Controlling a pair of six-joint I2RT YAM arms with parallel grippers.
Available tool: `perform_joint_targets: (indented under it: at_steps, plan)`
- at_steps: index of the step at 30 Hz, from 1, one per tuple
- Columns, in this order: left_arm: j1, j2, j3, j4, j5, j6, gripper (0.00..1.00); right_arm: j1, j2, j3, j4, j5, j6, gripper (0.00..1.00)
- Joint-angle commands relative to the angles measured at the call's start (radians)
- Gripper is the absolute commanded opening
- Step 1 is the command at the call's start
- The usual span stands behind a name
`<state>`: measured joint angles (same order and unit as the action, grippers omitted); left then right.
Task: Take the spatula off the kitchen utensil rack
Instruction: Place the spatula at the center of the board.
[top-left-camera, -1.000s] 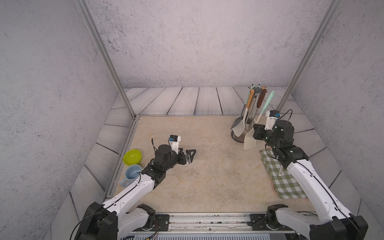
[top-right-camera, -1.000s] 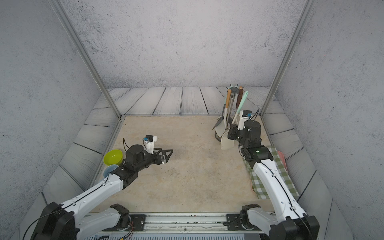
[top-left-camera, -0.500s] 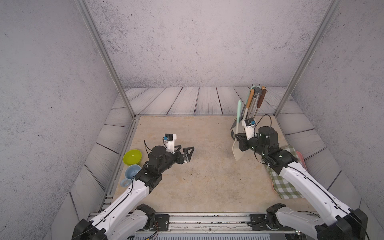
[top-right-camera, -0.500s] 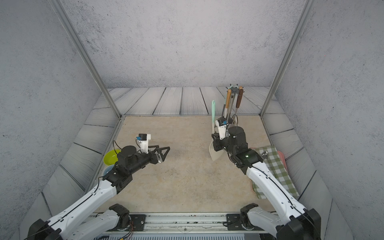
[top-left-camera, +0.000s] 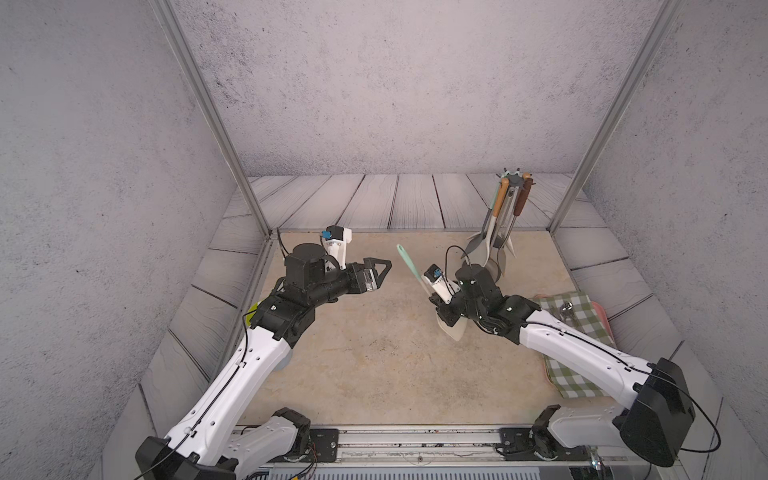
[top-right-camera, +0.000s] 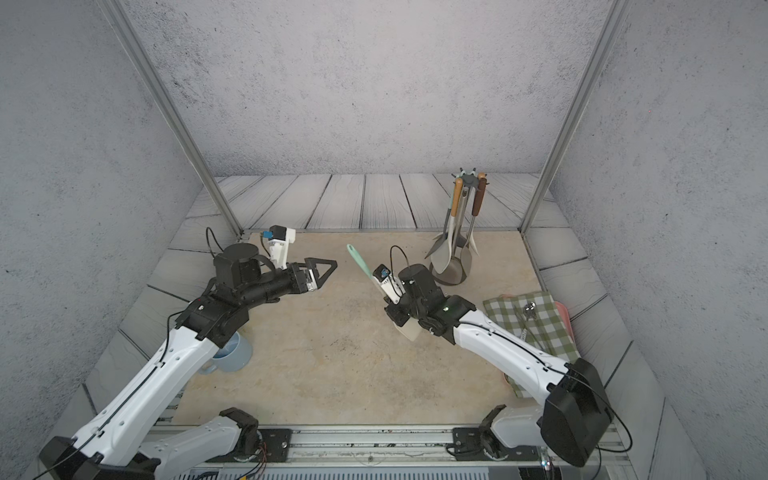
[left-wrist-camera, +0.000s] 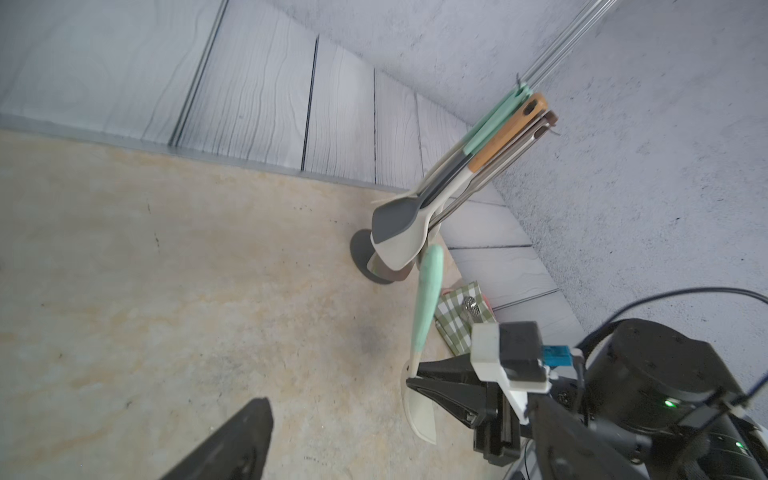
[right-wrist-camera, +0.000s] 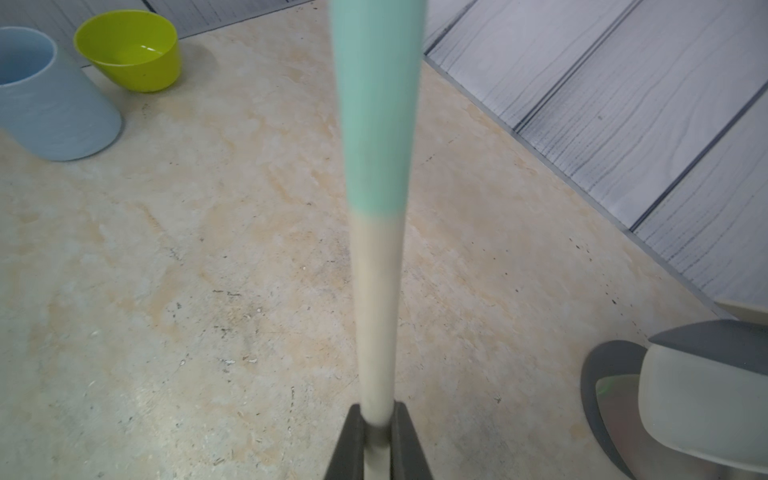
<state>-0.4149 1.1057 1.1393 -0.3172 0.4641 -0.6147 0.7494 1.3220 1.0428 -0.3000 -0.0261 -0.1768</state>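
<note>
The spatula has a mint-green handle and a cream shaft and blade. My right gripper is shut on its shaft just above the blade, over the middle of the table, handle tilted up toward the back left. In the right wrist view the shaft runs up from between the closed fingers. The kitchen utensil rack stands at the back right on its round base, apart from the spatula. My left gripper hangs open and empty, pointing at the spatula's handle.
Several other utensils still hang on the rack. A green checked cloth with a small metal piece lies at the right over a pink tray. A blue mug and a lime bowl sit at the left edge.
My right arm has carried the spatula away from the rack toward the table's middle and tipped its handle leftward. The left arm has risen, still open.
</note>
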Motion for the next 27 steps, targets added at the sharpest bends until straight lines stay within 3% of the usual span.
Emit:
perform_joint_targets:
  at_steps: [1,5,10,17,24,27]
  plan:
    - [0.045,0.037,0.019,-0.071,0.159,-0.032,0.99,0.042,0.016,0.035,-0.014,0.052,-0.062,0.00]
    - [0.071,0.059,0.003,-0.030,0.256,-0.065,0.94,0.077,0.037,0.047,-0.031,0.065,-0.076,0.00]
    - [0.076,0.060,-0.029,-0.003,0.280,-0.078,0.82,0.111,0.064,0.073,-0.057,0.081,-0.090,0.00]
    - [0.084,0.075,-0.052,0.004,0.294,-0.078,0.32,0.138,0.085,0.090,-0.062,0.091,-0.093,0.00]
    - [0.100,0.079,-0.089,0.012,0.254,-0.069,0.29,0.165,0.079,0.085,-0.072,0.098,-0.093,0.00]
    - [0.108,0.087,-0.104,0.033,0.267,-0.076,0.03,0.166,0.074,0.080,-0.071,0.103,-0.092,0.00]
